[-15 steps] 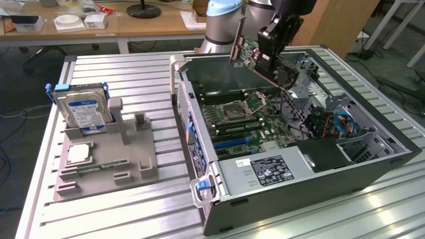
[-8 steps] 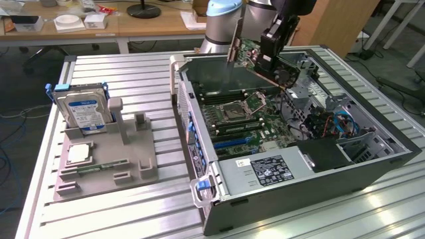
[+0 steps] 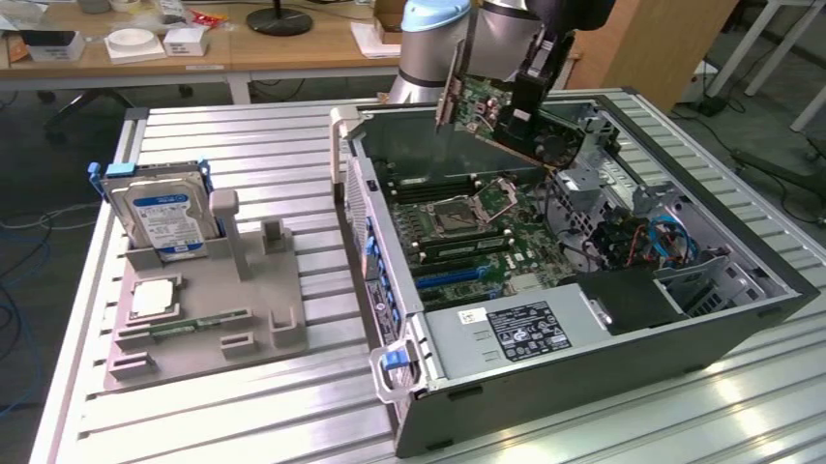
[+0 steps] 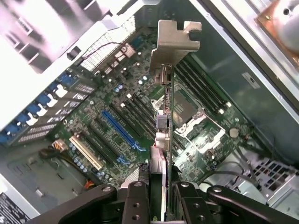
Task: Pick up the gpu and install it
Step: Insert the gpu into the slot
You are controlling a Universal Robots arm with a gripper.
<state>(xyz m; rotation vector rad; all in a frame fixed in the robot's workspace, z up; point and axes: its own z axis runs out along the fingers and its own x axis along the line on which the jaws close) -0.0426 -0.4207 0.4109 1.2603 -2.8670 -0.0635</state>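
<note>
The gpu (image 3: 485, 101) hangs tilted in the air above the far end of the open computer case (image 3: 722, 319). It shows a green board face and a silvery end bracket (image 3: 451, 85). My gripper (image 3: 529, 101) is shut on its upper edge. In the wrist view the gpu (image 4: 164, 121) is seen edge-on, with its bracket (image 4: 175, 42) pointing away from me. My gripper (image 4: 161, 207) clamps the card between its black fingers (image 4: 136, 205). Below the card lies the motherboard (image 4: 93, 116) with a long blue slot (image 4: 121, 131) and the processor socket (image 4: 189, 116).
A grey parts holder (image 3: 258, 324) at the exterior view's left carries a silver hard drive with a blue label (image 3: 162, 217), a processor chip (image 3: 153, 298) and a memory stick (image 3: 200, 324). The case holds a power supply (image 3: 516, 329) and a drive cage (image 3: 703, 280). Everything stands on a ribbed metal table (image 3: 246, 145).
</note>
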